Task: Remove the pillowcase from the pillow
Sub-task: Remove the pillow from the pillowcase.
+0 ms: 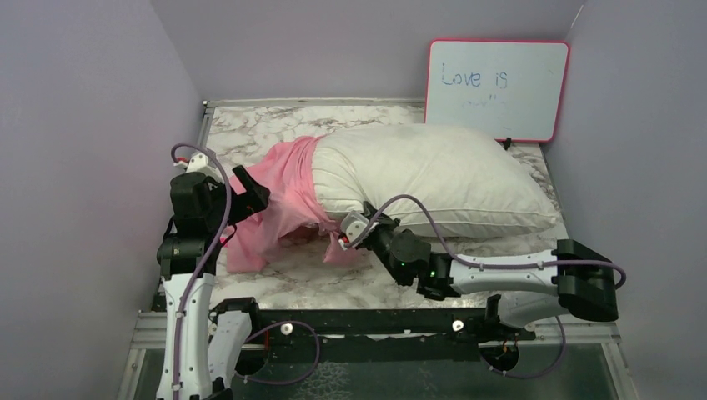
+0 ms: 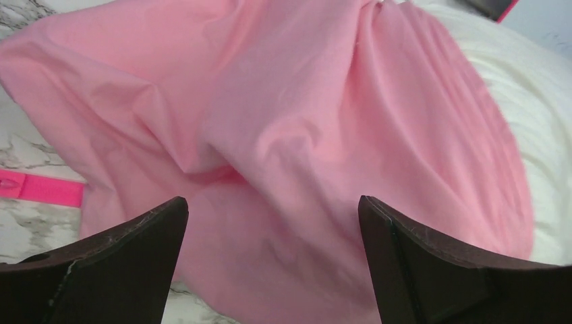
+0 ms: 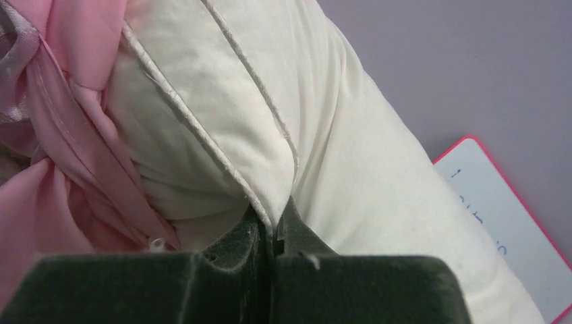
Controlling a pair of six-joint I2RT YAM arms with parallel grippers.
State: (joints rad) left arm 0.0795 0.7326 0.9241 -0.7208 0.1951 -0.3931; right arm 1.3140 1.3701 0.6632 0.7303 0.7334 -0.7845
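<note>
The white pillow (image 1: pixel 433 179) lies across the marble table, its left end still inside the bunched pink pillowcase (image 1: pixel 283 196). My left gripper (image 1: pixel 250 193) is open at the pillowcase's left side, its dark fingers spread wide with pink cloth (image 2: pixel 283 148) lying between and beyond them, not pinched. My right gripper (image 1: pixel 344 233) is at the pillow's near left corner, shut on the pillow's piped seam edge (image 3: pixel 273 223). Pink folds (image 3: pixel 61 155) of the pillowcase sit just left of that grip.
A whiteboard (image 1: pixel 496 87) with a pink frame leans against the back wall at the right. Lilac walls close in on the left, back and right. A pink strip (image 2: pixel 40 187) lies on the marble (image 1: pixel 317 283) beside the cloth.
</note>
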